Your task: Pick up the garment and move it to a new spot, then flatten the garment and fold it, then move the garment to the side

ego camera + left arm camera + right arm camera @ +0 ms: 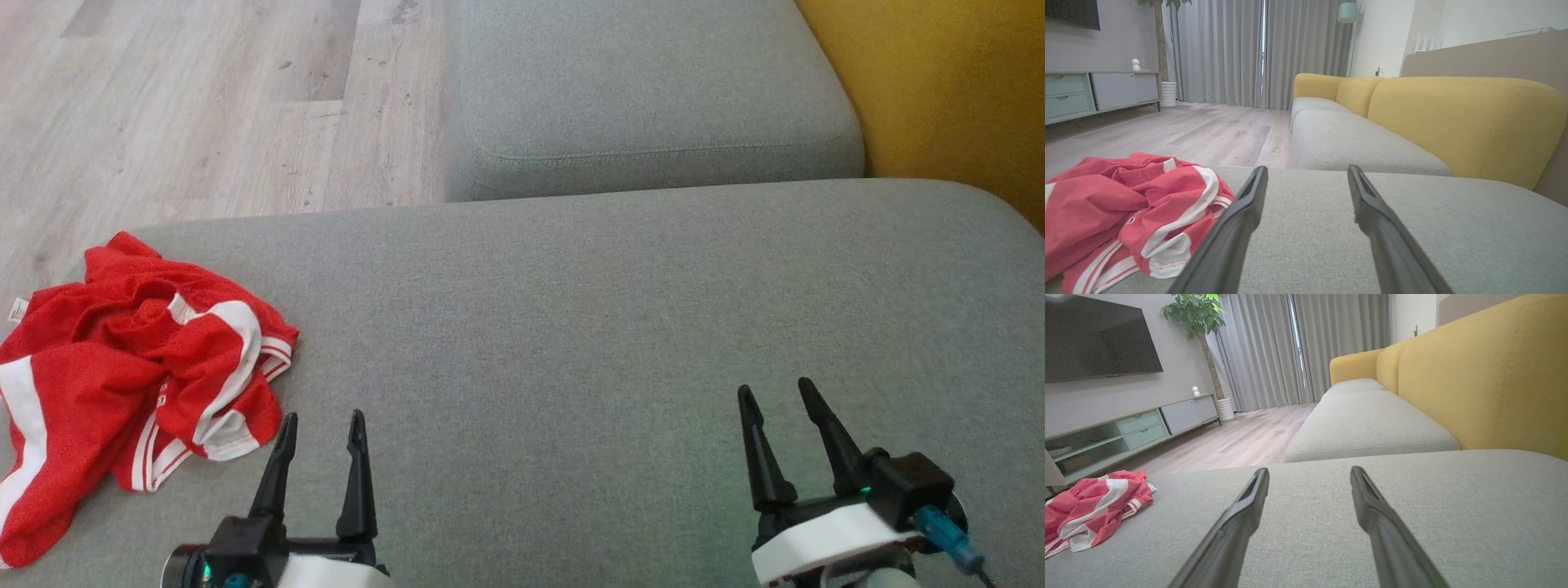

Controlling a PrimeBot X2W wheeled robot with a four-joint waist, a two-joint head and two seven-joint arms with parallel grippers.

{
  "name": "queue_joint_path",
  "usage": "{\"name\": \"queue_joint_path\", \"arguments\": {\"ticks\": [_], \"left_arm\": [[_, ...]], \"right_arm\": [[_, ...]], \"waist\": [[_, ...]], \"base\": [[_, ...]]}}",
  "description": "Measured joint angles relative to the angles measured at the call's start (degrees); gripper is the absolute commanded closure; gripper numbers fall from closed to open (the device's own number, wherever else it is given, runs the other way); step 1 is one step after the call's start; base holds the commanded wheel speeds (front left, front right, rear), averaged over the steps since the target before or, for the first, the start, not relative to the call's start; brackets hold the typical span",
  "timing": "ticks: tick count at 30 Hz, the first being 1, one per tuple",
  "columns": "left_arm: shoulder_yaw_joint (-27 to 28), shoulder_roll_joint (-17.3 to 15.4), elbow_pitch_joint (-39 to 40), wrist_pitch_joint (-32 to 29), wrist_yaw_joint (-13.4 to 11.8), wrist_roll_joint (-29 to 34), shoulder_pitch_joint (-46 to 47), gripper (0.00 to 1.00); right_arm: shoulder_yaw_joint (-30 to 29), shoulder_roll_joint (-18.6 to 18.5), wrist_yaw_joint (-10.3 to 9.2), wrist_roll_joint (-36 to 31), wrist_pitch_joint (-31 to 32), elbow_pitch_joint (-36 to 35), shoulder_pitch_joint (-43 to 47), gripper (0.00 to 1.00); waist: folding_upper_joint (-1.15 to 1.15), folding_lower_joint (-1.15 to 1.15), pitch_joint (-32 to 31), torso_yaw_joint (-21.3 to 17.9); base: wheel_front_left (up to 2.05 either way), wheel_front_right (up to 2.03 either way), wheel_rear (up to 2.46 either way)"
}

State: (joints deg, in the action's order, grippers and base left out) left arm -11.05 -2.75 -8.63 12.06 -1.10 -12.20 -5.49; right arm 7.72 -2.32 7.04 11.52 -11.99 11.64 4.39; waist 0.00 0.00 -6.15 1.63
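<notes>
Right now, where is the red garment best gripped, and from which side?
Probably the raised white-striped fold of the red garment, nearest the open left gripper. Come down from its right side: that bunched ridge stands up off the grey cushion.

Both arms are reaching forward side by side. The left gripper [322, 423] is holding its two dark fingers spread and empty; the right gripper [777, 390], well apart from it, is doing likewise.
</notes>
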Motion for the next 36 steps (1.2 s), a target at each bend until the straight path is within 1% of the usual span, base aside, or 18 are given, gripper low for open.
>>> {"name": "queue_joint_path", "arguments": {"ticks": [1,6,9,14,23,29,36], "left_arm": [[-0.13,-0.04,0.04,0.21,-0.02,1.48,0.00,0.00],[-0.52,-0.04,0.29,1.13,-0.49,5.08,-0.01,0.00],[-0.55,-0.05,-0.25,1.54,-1.22,7.14,-0.01,0.00],[-0.48,-0.08,-1.18,2.34,-2.01,10.03,-0.02,0.00],[0.12,-0.08,-4.13,2.40,-2.01,9.15,-0.01,0.00],[0.31,-0.07,-4.77,2.40,-2.00,9.15,0.01,0.00],[1.59,-0.05,-6.09,2.40,-1.33,8.54,0.37,0.00]], "right_arm": [[0.30,0.00,0.00,-1.38,-0.15,-0.07,0.00,0.00],[0.71,-0.01,0.00,-4.95,-1.08,-0.19,0.11,0.00],[0.64,-0.01,0.01,-7.09,-1.58,0.12,0.73,0.00],[-0.64,-0.01,0.01,-9.58,-2.34,1.53,1.13,0.00],[-2.13,-0.01,0.01,-8.39,-2.38,3.74,1.13,0.00],[-2.33,-0.01,0.01,-7.81,-2.38,4.28,1.13,0.00],[-2.40,-0.01,0.01,-7.50,-2.38,4.69,1.12,0.00]], "waist": [[0.00,0.00,-0.11,0.01],[0.00,0.00,-0.12,0.16],[0.00,0.00,-0.17,0.30],[0.00,0.00,-0.06,0.48],[0.00,0.00,0.32,0.47],[0.00,0.00,0.35,0.31],[0.00,0.00,0.13,0.50]], "base": [[0.00,0.00,0.00],[0.00,0.00,0.00],[0.00,0.00,0.00],[0.00,0.00,0.00],[0.00,0.00,0.00],[0.00,0.00,0.00],[0.00,0.00,0.00]]}}
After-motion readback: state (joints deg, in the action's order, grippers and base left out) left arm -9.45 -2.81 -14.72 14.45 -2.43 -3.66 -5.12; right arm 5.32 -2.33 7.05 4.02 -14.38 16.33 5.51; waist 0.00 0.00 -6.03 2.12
